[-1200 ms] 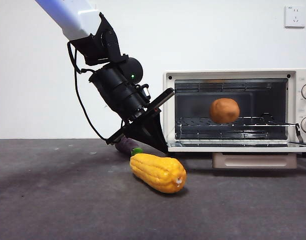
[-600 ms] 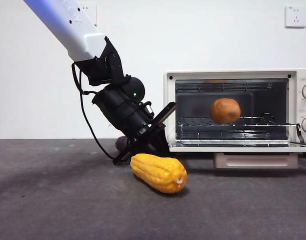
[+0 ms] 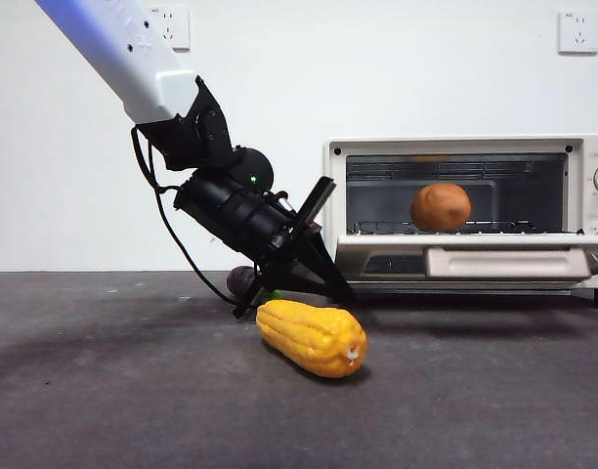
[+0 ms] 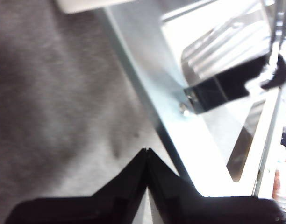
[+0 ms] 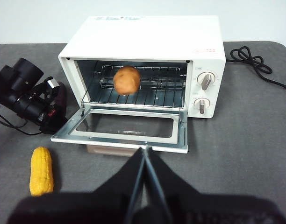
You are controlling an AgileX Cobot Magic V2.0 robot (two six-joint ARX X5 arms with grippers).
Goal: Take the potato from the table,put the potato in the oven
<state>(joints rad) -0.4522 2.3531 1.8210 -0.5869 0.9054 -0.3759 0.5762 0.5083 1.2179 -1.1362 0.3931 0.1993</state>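
The orange-brown potato (image 3: 441, 207) (image 5: 127, 80) rests on the wire rack inside the cream-white oven (image 3: 455, 145) (image 5: 147, 37). The oven door (image 3: 504, 262) (image 5: 119, 140) hangs partly raised, its beige handle facing the front view. My left gripper (image 3: 340, 291) (image 4: 146, 151) is shut and empty, its tip low on the table (image 3: 133, 391) under the door's left corner. In the left wrist view the door's metal frame runs just past the fingertips. My right gripper (image 5: 144, 149) is shut and empty, held high in front of the oven.
A yellow corn cob (image 3: 312, 337) (image 5: 41, 171) lies on the table in front of the oven's left side. A dark purple eggplant (image 3: 242, 280) sits behind the left arm (image 5: 28, 95). The oven's black cord (image 5: 250, 58) lies at the back right.
The oven door has swung up from lying flat to partly raised. The left gripper slid right, under the door's left corner. The potato stayed on the rack.
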